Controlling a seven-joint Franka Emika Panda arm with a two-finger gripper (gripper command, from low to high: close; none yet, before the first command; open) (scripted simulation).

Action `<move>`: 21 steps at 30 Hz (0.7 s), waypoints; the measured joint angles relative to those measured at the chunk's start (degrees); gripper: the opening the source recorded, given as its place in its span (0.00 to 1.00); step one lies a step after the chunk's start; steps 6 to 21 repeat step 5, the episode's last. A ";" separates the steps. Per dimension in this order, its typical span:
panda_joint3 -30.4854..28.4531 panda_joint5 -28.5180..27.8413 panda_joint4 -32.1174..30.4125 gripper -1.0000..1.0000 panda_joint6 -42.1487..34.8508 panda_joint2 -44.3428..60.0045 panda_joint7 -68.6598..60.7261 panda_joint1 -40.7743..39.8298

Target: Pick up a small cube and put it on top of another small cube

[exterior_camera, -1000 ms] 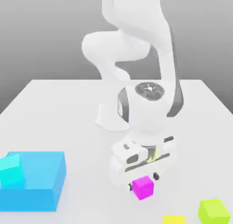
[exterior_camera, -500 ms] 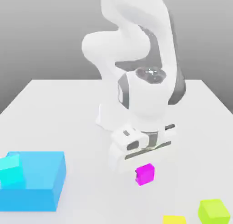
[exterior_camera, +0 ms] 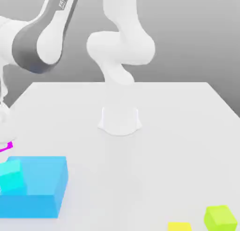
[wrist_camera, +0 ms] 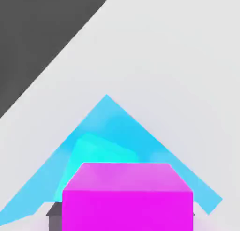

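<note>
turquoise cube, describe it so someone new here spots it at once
Find the big sky-blue block at the exterior view's left. On top of it sits a small turquoise cube. It is far smaller than that block and greener in tint, and unlike the lime-green cube and the yellow cube, it rests on the block.

Pale counter point(exterior_camera: 164, 131) stretching wide here, its far edge running straight across, sides fanning out toward five and seven o'clock! Up at twelve, a plain grey backdrop point(exterior_camera: 187, 33), lighter at the top, darkening toward the counter. Soft, even light all over.
</note>
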 joint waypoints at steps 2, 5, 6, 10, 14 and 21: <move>0.00 0.00 0.00 1.00 0.00 0.00 0.00 0.01; 0.00 0.00 0.00 1.00 0.00 0.00 0.00 0.01; 0.00 0.00 0.00 1.00 0.00 0.00 0.00 0.01; 0.00 0.00 0.00 1.00 0.00 0.00 0.00 0.01; 0.00 0.00 0.00 1.00 0.00 0.00 0.00 0.01; 0.00 0.00 0.00 1.00 0.00 0.00 0.00 0.01</move>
